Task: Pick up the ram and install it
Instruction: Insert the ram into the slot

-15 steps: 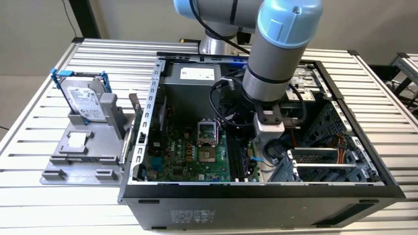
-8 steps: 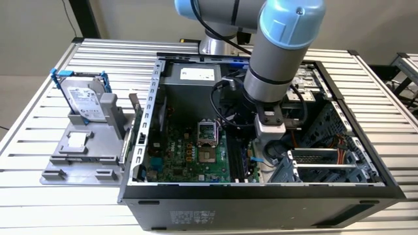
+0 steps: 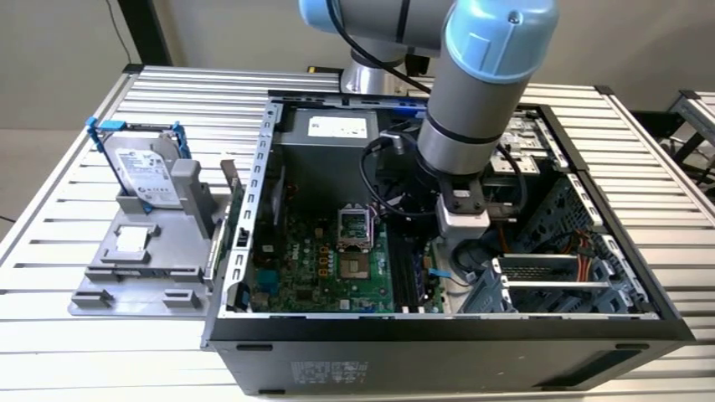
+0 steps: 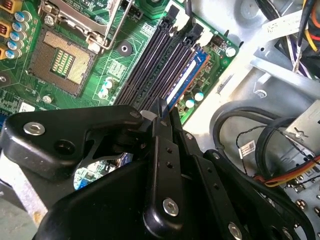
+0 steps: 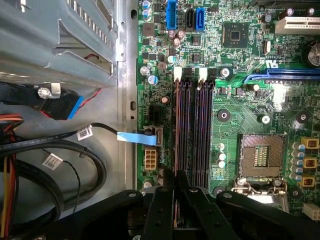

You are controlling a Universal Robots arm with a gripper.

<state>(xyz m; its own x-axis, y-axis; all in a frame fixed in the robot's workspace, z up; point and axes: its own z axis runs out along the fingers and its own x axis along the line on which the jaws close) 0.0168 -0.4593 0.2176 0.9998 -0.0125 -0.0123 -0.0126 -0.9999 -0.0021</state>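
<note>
The black two-finger gripper (image 4: pixel 161 116), low centre in the second wrist view, is clamped on the thin blue-edged ram stick (image 4: pixel 181 82), seated over the outermost long black slot (image 5: pixel 182 132). Pressing evenly should latch the white end clips (image 5: pixel 177 73) beyond.

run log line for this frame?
end effector: shut on thin dark-blue ram stick | ram: in outermost black slot of green motherboard | phase: installing
</note>
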